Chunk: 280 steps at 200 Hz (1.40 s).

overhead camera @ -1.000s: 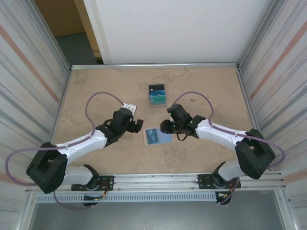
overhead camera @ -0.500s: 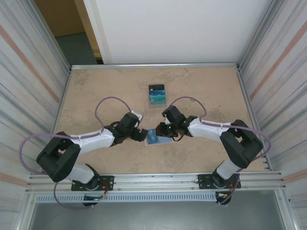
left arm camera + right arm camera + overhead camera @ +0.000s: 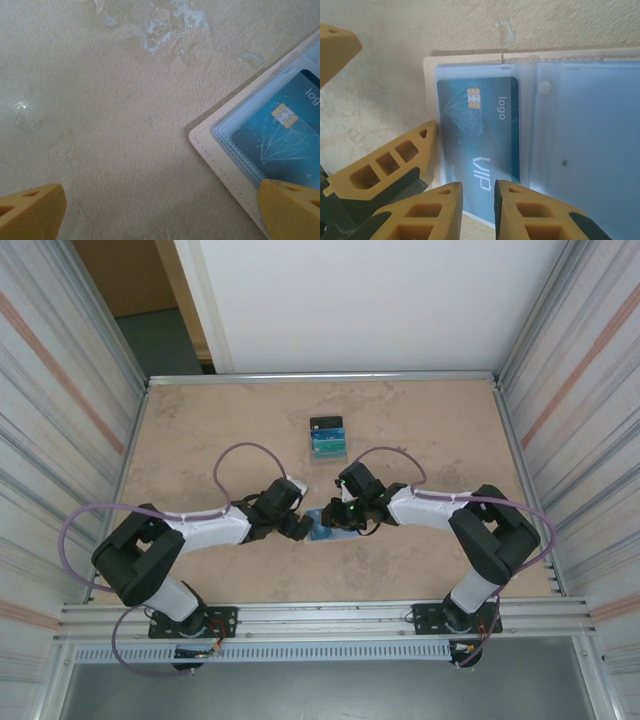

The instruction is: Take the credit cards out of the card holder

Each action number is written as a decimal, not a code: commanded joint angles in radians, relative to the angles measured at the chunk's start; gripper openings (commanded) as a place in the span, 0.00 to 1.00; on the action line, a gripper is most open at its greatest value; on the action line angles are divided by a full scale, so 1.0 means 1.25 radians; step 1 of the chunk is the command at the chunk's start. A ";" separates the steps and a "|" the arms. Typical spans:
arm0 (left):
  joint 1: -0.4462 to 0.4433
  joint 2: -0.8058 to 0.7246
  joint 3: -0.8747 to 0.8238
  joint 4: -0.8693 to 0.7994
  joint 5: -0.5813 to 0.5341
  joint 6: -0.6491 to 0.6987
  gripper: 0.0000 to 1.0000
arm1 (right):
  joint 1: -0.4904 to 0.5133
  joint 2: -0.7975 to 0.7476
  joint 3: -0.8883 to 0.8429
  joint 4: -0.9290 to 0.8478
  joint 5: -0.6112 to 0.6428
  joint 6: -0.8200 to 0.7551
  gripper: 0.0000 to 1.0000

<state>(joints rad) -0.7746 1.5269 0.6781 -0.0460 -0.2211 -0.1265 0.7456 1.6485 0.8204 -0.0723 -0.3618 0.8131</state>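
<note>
**Both arms at the open holder, mid-desk**

I'm looking down on a tan, marbled desk [image 3: 200,430] with a thin metal rim. Ribbed metal walls [image 3: 60,390] close it in on the left and right. A plain white panel [image 3: 360,300] stands behind the far edge, with a brown and grey opening beside it on the left. A slotted rail [image 3: 330,615] runs along the near edge, where the arm bases are bolted. Up close the surface is chalky and mottled, with a pale bluish-white patch [image 3: 165,20] and a small spot of glare.

The holder [image 3: 580,115] lies open and flat near the middle of the desk, pale blue inside with a white stitched border. It sits between the two arms. A blue card [image 3: 480,130] with a gold chip and the letters "VIP" is in its clear pocket.

The left fingers [image 3: 300,526] are spread wide and low over the desk. One tip sits over the holder's border at a corner, and the other is well clear on bare surface.

The right fingers [image 3: 335,518] are nearly together, with only a thin gap between them. They sit at the near edge of the blue card. They aren't pinching it.

A small pile [image 3: 327,437] of dark and teal pieces lies farther back, well apart from the holder.
</note>
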 commanded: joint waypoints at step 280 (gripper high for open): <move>-0.015 0.031 0.039 -0.074 -0.070 0.014 0.99 | -0.080 0.043 -0.138 0.349 -0.206 0.136 0.11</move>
<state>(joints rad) -0.7860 1.5486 0.7067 -0.0917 -0.2859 -0.1158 0.6582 1.7096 0.6643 0.2783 -0.5720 0.9440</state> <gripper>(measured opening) 0.986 0.122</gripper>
